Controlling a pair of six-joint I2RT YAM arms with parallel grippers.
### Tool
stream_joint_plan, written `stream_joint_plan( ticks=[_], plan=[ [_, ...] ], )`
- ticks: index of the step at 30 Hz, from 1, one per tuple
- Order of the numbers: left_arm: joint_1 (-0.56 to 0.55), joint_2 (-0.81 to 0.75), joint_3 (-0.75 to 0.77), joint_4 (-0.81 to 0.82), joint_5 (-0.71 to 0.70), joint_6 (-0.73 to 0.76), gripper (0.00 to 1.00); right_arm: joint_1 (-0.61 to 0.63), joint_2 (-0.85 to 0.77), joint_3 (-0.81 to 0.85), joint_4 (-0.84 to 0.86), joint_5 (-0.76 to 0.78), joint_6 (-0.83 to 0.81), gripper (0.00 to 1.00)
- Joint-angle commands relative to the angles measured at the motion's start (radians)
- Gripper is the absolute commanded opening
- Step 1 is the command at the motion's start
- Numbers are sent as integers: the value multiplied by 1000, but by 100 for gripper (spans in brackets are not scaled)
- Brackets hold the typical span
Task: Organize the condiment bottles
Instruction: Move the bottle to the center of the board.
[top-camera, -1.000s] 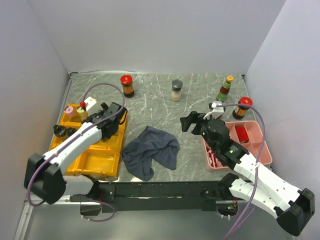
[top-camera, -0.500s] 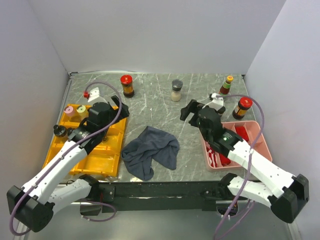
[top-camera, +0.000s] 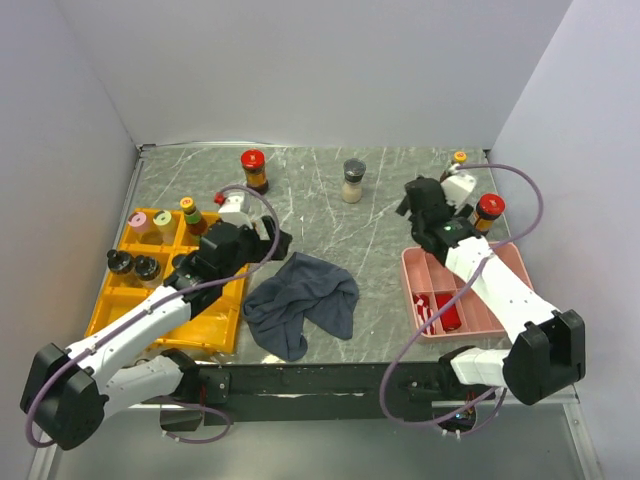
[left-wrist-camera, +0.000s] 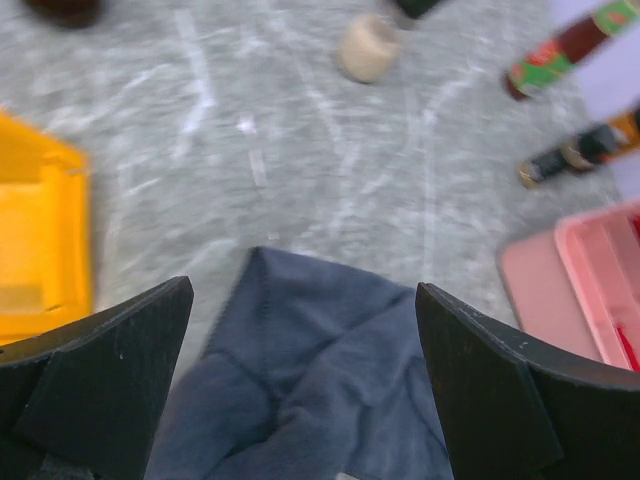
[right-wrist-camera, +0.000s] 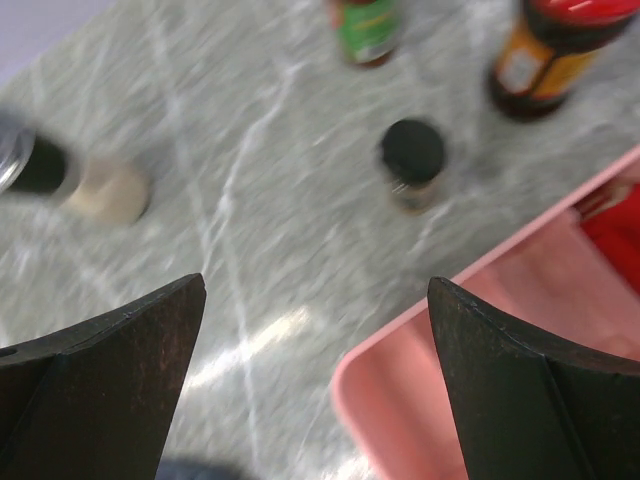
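Note:
My left gripper (top-camera: 278, 240) is open and empty above the left edge of the dark grey cloth (top-camera: 303, 300); in the left wrist view (left-wrist-camera: 302, 290) the cloth (left-wrist-camera: 300, 370) lies between its fingers. My right gripper (top-camera: 412, 203) is open and empty at the back right, above the pink tray's far corner (right-wrist-camera: 316, 283). Ahead of it stand a black-capped bottle (right-wrist-camera: 412, 160), a green-labelled bottle (right-wrist-camera: 367, 25) and a red-capped jar (right-wrist-camera: 560, 50). A grey-capped jar (top-camera: 353, 181) and another red-capped jar (top-camera: 253, 170) stand at the back. Several jars sit in the yellow tray (top-camera: 215, 310).
The pink tray (top-camera: 500, 290) at the right holds a red bottle (top-camera: 447, 312). The orange-capped bottle (top-camera: 459, 158) is partly hidden behind my right wrist. White walls close the table on three sides. The yellow tray's near compartments hold nothing.
My left arm has swung right, off the yellow tray, to the cloth's edge. My right arm has moved back and right, from the pink tray's left side to the back-right bottles.

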Motion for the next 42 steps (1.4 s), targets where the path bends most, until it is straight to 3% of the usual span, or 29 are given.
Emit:
stream_joint_plan(
  ticks=[1, 8, 16, 29, 35, 42],
  plan=[
    [-101, -22, 15, 94, -16, 95, 99, -126, 3, 15, 30, 7, -4, 100],
    [-193, -8, -5, 82, -137, 133, 99, -267, 113, 14, 147, -110, -38, 98],
    [-271, -35, 4, 63, -228, 155, 99, -309, 268, 44, 271, -224, -136, 77],
    [-287, -118, -39, 85, -315, 152, 99, -339, 341, 67, 279, -176, -164, 70],
    [-288, -120, -42, 83, -343, 150, 99, -352, 364, 61, 294, -184, -174, 62],
    [-288, -120, -42, 76, -379, 149, 99, -350, 354, 47, 333, -188, -216, 44]
  ],
)
